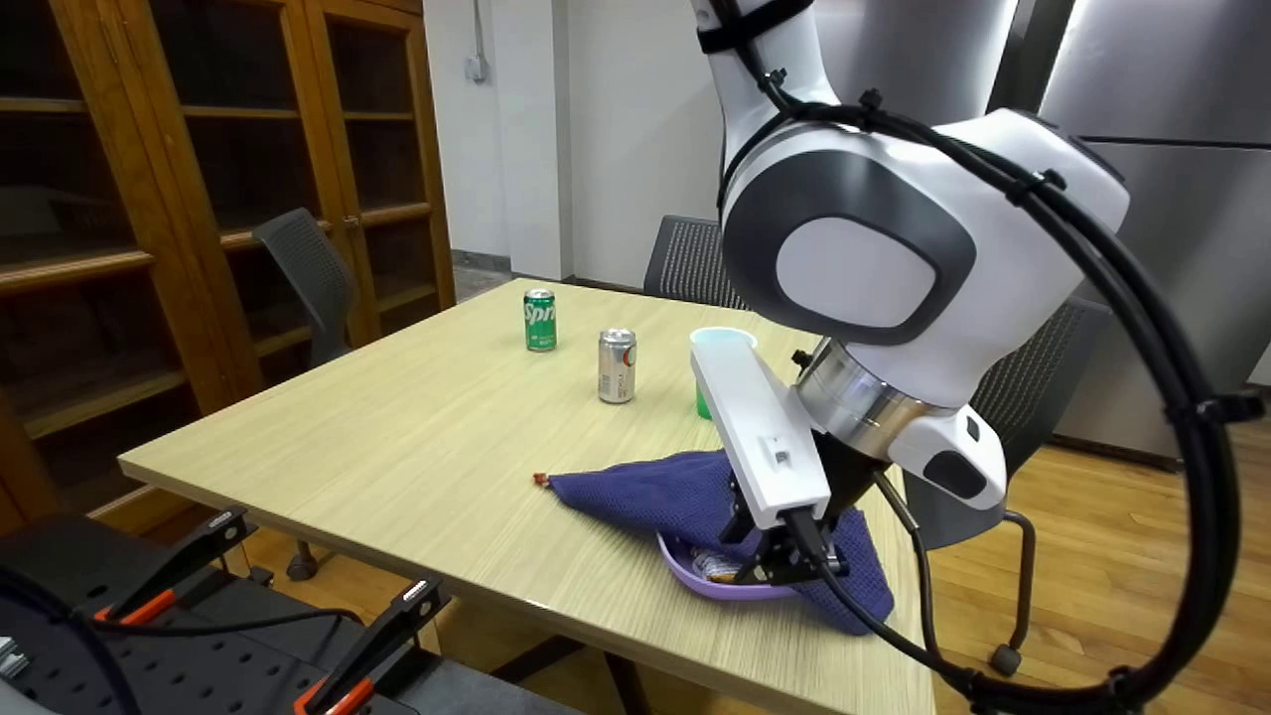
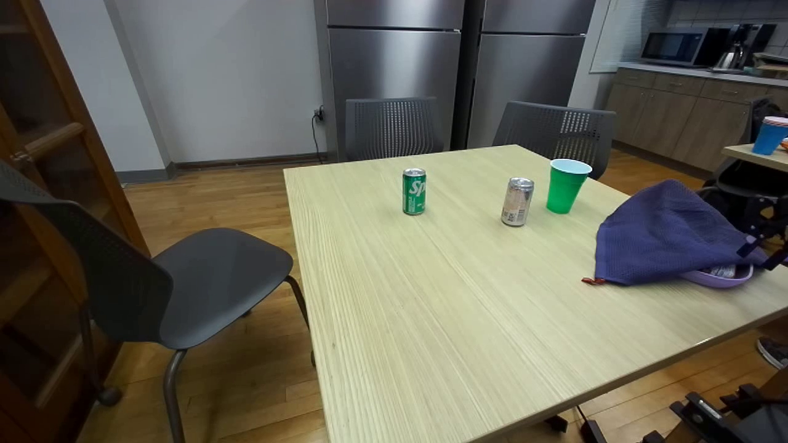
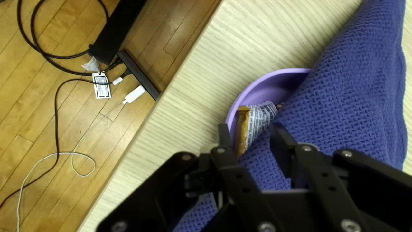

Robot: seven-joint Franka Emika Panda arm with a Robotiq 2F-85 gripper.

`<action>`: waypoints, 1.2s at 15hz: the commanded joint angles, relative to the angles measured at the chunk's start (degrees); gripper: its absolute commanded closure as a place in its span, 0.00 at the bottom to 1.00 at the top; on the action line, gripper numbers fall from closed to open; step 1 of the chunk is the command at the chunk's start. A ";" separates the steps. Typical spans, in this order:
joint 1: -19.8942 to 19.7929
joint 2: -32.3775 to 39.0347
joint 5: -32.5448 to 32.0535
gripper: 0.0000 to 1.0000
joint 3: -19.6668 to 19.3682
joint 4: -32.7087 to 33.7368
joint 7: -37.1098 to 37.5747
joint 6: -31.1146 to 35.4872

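Note:
My gripper (image 3: pixel 251 133) is open and empty, its two black fingers apart over a purple bowl (image 3: pixel 267 79). A blue-purple woven cloth (image 3: pixel 351 106) is draped over most of the bowl. A wrapped snack (image 3: pixel 256 120) in a gold and white printed wrapper shows in the uncovered part of the bowl, just beyond and between the fingertips. The left finger is over the bowl's rim, the right finger over the cloth; I cannot tell whether they touch. In both exterior views the gripper (image 1: pixel 745 551) is low at the bowl (image 1: pixel 695 579) and cloth (image 2: pixel 665 234); the rest of the bowl's contents is hidden.
A silver can (image 1: pixel 617 367), a green Sprite can (image 1: pixel 540 321) and a green cup (image 2: pixel 566 187) stand upright on the light wooden table (image 2: pixel 431 307). Chairs (image 2: pixel 394 129) stand around it. The table's edge is close to the bowl. Cables (image 3: pixel 56 122) lie on the floor.

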 commanded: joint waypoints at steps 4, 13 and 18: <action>-1.28 -1.12 3.77 0.08 1.15 -0.99 -0.68 2.22; -1.89 0.09 10.78 0.00 1.22 -0.93 -3.10 2.70; -2.15 0.42 14.05 0.00 1.03 -1.06 -4.62 2.62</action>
